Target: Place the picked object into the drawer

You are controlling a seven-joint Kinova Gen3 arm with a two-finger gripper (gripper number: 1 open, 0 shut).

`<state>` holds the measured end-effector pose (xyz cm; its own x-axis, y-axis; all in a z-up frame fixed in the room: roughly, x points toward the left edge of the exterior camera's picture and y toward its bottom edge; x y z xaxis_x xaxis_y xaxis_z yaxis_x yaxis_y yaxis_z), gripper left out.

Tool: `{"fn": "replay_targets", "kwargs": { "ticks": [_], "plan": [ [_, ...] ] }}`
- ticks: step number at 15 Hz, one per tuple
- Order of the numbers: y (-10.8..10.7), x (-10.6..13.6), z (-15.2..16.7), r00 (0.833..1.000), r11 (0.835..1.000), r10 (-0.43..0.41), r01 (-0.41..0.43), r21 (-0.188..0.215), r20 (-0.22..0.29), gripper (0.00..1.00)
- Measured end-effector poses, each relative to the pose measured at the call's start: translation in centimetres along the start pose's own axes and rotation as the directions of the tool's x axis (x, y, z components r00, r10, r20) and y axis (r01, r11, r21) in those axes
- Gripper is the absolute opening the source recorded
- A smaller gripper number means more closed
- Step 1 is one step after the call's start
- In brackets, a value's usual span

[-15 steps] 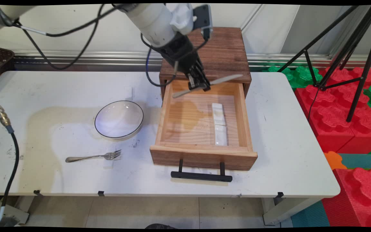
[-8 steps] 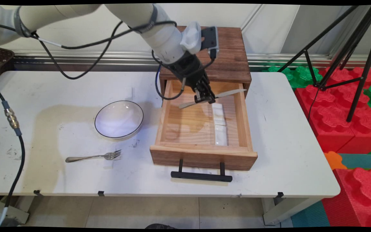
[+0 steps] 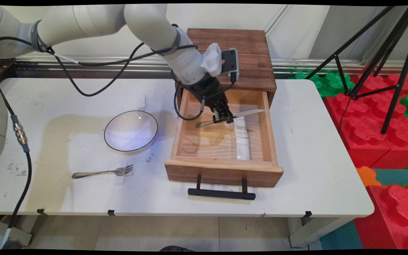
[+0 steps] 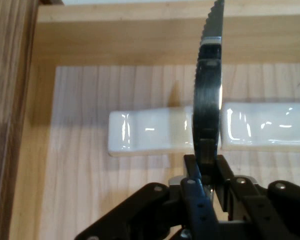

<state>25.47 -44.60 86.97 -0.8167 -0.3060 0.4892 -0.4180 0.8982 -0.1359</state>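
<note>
black two-finger tool (image 3: 224, 118), pressed together on a silver table knife with a serrated blade (image 3: 247, 113), low inside the open light-wood drawer (image 3: 221, 164) in the middle of the frame. knife gripped near its middle, long axis running left to right across the drawer, blade end out toward the drawer's right wall and tilted slightly up, handle end poking left. directly beneath and just right of the tool, glossy white ceramic rests (image 3: 242, 141) laid end to end in a row running from the drawer's back toward its front, so crosswise to the knife.

main view gives the layout: knife over the far end of the white row, whether touching it or just above cannot be told. hand view (image 4: 205, 185) adds the close detail: fingers (image 4: 194, 192) clamped on the blade edge-on, toothed edge (image 4: 210, 30) plain to see, white rests (image 4: 150, 131) lying right behind the blade, one on each side of it.

further out, dark wooden cabinet top (image 3: 246, 56) behind the drawer, black bar handle (image 3: 221, 193) at its front. on the white table (image 3: 313, 148), left of the drawer, a shallow white bowl with a dark rim (image 3: 131, 131); lower left, a silver fork (image 3: 103, 172), well apart from the tool.
</note>
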Motion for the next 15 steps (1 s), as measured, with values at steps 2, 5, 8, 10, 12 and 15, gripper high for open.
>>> {"fn": "replay_targets", "kwargs": {
  "ticks": [2, 5, 8, 10, 12, 15],
  "plan": [
    [-0.3, -0.6, 1.0, 1.0, 1.0, -0.005, 0.005, 0.003, 0.011, 0.0],
    [-0.7, -1.3, 2.0, 1.0, 1.0, -0.011, 0.011, 0.008, 0.024, 0.0],
    [-0.9, -1.8, 2.8, 0.999, 1.0, -0.013, 0.013, 0.008, 0.034, 0.0],
    [-1.0, -2.2, 3.4, 0.999, 1.0, -0.012, 0.012, 0.007, 0.04, 0.0],
    [-1.1, -2.5, 3.7, 0.999, 1.0, -0.011, 0.01, 0.007, 0.042, 0.0],
    [-1.1, -2.8, 4.3, 0.999, 1.0, -0.009, 0.009, 0.008, 0.042, 0.0]
  ]
}}
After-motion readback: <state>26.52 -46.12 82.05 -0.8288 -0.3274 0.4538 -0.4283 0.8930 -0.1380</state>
